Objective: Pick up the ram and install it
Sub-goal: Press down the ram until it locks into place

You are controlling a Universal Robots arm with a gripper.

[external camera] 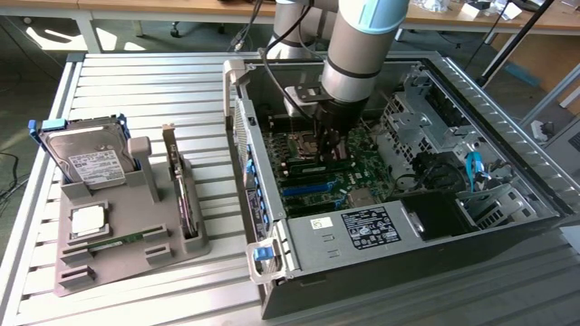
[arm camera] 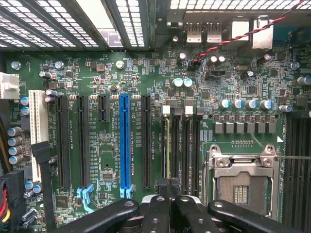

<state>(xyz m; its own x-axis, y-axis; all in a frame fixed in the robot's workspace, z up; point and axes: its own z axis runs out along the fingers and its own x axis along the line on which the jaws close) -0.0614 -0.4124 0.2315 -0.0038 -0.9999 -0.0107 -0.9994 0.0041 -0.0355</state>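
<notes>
— Where is the ram [external camera: 119, 240] seen?

— It is seen standing in a memory slot on the motherboard; another stick lies in the grey holder [external camera: 172, 250], which is set on the slatted tabletop [external camera: 136, 81] towards the exterior view's left. A square silver chip [external camera: 88, 219] is placed just beside it, a hard drive [external camera: 91, 163] is stood upright at the holder's far end, and an expansion card [external camera: 181, 197] is stood on edge along the side nearer the computer case [external camera: 507, 136].

— And the end effector [external camera: 331, 153]?

— It is lowered inside the open case, over one end of the ram, and is held close above the motherboard [arm camera: 121, 73]. In the wrist view the end effector [arm camera: 170, 201] is shown with its fingers [arm camera: 158, 213] pressed together; nothing is seen gripped between them.

— What is found beneath it?

— The fingertips are lined up with the row of memory slots [arm camera: 187, 145], which is located between a blue expansion slot [arm camera: 125, 141] and the open processor socket [arm camera: 240, 179].

— Is the ram touched?

— Yes; the closed fingertips are at its end.
</notes>
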